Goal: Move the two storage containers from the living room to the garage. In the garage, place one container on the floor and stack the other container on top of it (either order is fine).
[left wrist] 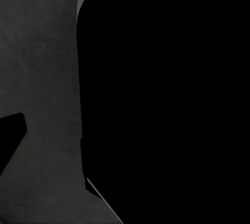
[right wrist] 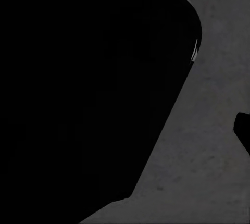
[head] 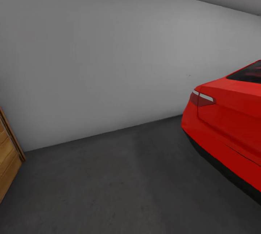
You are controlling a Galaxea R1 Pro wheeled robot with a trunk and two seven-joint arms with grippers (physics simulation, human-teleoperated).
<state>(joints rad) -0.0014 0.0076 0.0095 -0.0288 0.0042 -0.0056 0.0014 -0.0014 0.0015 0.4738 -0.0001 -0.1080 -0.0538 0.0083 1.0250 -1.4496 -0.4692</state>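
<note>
**Wrist views facing concrete beside a dark body; head view taking in the garage**

Left wrist view is looking down at the floor [left wrist: 44, 67], a dark grey speckled concrete, with a large black rounded-cornered body [left wrist: 166, 99] lying across most of the picture and a small black wedge [left wrist: 10, 140] poking in at one edge. Whether that wedge is a finger I cannot tell, so the left gripper's grasp is not readable. Right wrist view is showing the same concrete [right wrist: 208, 156], another big black rounded body [right wrist: 88, 88] and a small dark tip [right wrist: 242, 130] at the border; the right gripper's grasp cannot be told either.

Head view is looking across the garage. The red car [head: 228, 128] is standing with its rear corner and tail light turned toward the camera, its dark lower sill just above the concrete floor [head: 119, 183]. Left of the car, the pale grey wall [head: 108, 56] is running behind it and down to the floor. Far to the left of the car, a wooden plank door [head: 8, 157] is leaning in at the picture's edge, well apart from the car.
</note>
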